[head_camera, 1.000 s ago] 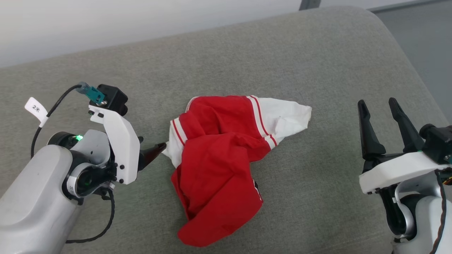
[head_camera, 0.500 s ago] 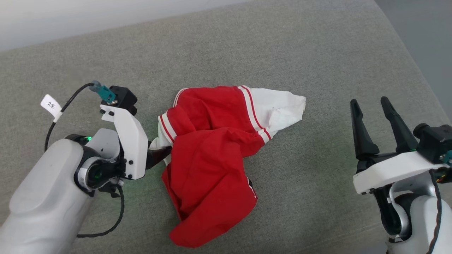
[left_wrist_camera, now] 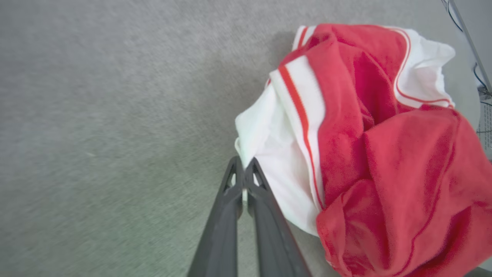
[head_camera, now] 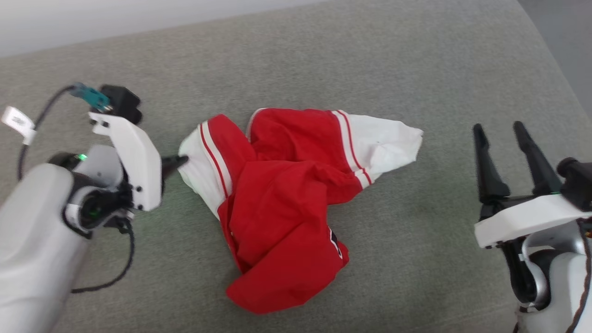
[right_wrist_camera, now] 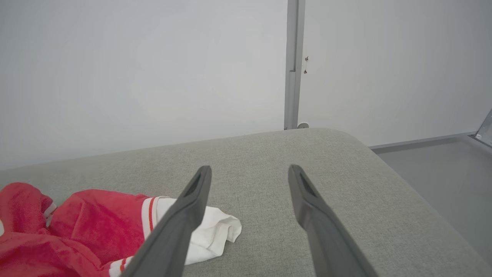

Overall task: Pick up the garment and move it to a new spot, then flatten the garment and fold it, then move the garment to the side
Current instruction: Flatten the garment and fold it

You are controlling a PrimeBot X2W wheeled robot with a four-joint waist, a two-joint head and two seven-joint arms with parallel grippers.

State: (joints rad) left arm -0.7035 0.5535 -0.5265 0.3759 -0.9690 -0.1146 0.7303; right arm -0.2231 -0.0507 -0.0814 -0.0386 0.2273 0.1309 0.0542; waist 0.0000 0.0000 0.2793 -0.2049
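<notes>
**Q:** Panel A, head view. What is your left gripper (head_camera: 181, 160) doing?

**A:** I am pinching the edge of the garment (head_camera: 286, 185) with it. My two dark fingers are pressing together on the white sleeve (head_camera: 199, 171) at the garment's left end. The left wrist view is showing a sliver of white cloth caught between the tips.

**Q:** Where is the garment lying?

**A:** It is lying crumpled near the middle of the grey-green cushion (head_camera: 370, 60). Its red body is bunching toward me, and its other sleeve is pointing to my right. A trace of black print is peeking out at the lower right fold.

**Q:** And your right gripper (head_camera: 498, 132)?

**A:** I am holding it empty with its fingers spread, well apart from the garment. Its tips are pointing toward the pale wall (right_wrist_camera: 134, 69).
</notes>
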